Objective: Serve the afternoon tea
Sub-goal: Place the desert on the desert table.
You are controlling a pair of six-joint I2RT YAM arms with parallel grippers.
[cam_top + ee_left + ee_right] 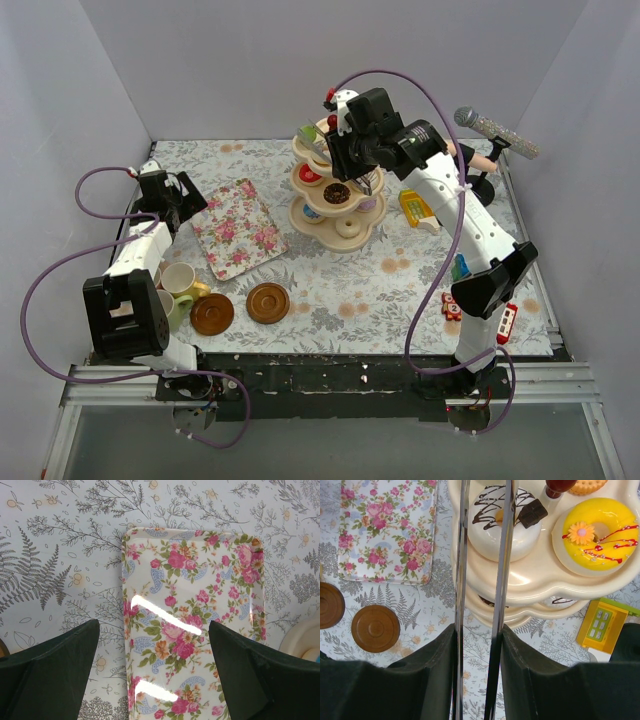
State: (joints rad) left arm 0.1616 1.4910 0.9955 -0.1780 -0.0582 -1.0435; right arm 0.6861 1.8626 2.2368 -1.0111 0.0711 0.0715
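Here the right gripper (480,645) pinches the metal tongs (506,555), whose blades hang slightly apart over the white donut (485,530) on the cream stand (520,580), at the upper centre of the right wrist view. The toy cake looks light, hard and glossy, so it probably slips and is best taken across its widest sides; the yellow donut (600,535) and the red knob (559,486) crowd it. The left gripper (153,630) hangs spread wide and empty over the floral tray (190,620), with saucers (267,302) and cups (178,278) at the lower left of the top view.

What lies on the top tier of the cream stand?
A white donut with chocolate lines, a yellow donut and a biscuit. The tongs in the right gripper hide part of the white one.
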